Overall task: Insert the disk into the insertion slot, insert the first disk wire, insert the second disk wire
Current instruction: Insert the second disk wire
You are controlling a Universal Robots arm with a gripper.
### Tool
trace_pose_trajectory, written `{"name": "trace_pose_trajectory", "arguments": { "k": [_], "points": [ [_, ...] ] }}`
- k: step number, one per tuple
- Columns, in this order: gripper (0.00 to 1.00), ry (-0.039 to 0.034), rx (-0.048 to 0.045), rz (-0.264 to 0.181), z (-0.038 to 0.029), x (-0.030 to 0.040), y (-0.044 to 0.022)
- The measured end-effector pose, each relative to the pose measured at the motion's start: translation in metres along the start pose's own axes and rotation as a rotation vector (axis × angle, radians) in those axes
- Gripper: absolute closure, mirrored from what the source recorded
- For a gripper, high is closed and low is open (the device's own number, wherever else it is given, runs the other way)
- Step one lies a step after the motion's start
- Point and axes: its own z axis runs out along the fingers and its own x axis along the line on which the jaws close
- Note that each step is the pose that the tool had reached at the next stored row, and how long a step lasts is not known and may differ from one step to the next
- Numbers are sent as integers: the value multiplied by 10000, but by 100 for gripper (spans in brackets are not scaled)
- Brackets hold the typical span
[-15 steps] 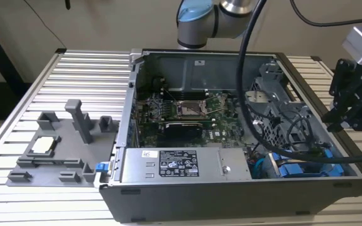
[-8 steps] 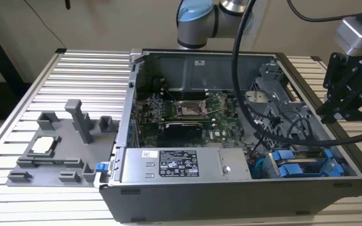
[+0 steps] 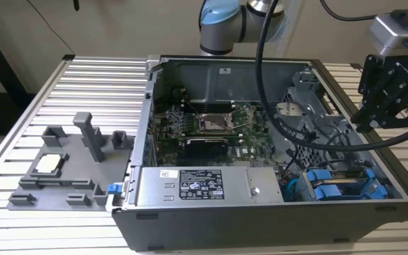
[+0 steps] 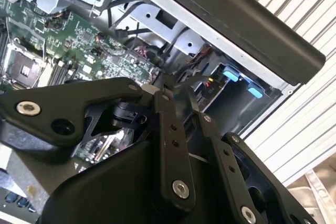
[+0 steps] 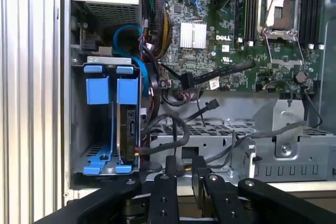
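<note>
The disk (image 5: 126, 129) stands edge-on in the insertion slot (image 5: 103, 59), a grey metal bay at the case's corner, between its blue carrier tabs (image 5: 97, 90). In the exterior view the same bay (image 3: 340, 186) lies at the right front of the case. A bundle with red and yellow strands (image 5: 140, 150) and a black cable (image 5: 170, 124) reach the disk's edge. My gripper (image 5: 185, 165) hovers above the case, a short way from the bay, fingers drawn close with nothing seen between them. It hangs over the case's right wall (image 3: 369, 126). Its black linkage bars (image 4: 173, 150) leave the fingertips in view.
The green motherboard (image 3: 211, 127) fills the case's middle. The grey power-supply box (image 3: 197, 186) lies along the front. A perforated metal cage (image 5: 220, 140) sits beside the bay. The arm's black hose (image 3: 275, 106) crosses the case. A grey fixture (image 3: 62, 164) stands on the ribbed table at the exterior view's left.
</note>
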Motion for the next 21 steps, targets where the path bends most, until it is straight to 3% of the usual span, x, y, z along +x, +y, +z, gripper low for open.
{"name": "trace_pose_trajectory", "arguments": {
  "k": [12,21],
  "points": [
    [73,1,43,-3,9,-12,346],
    [73,3,92,-10,19,-45,661]
  ]
}}
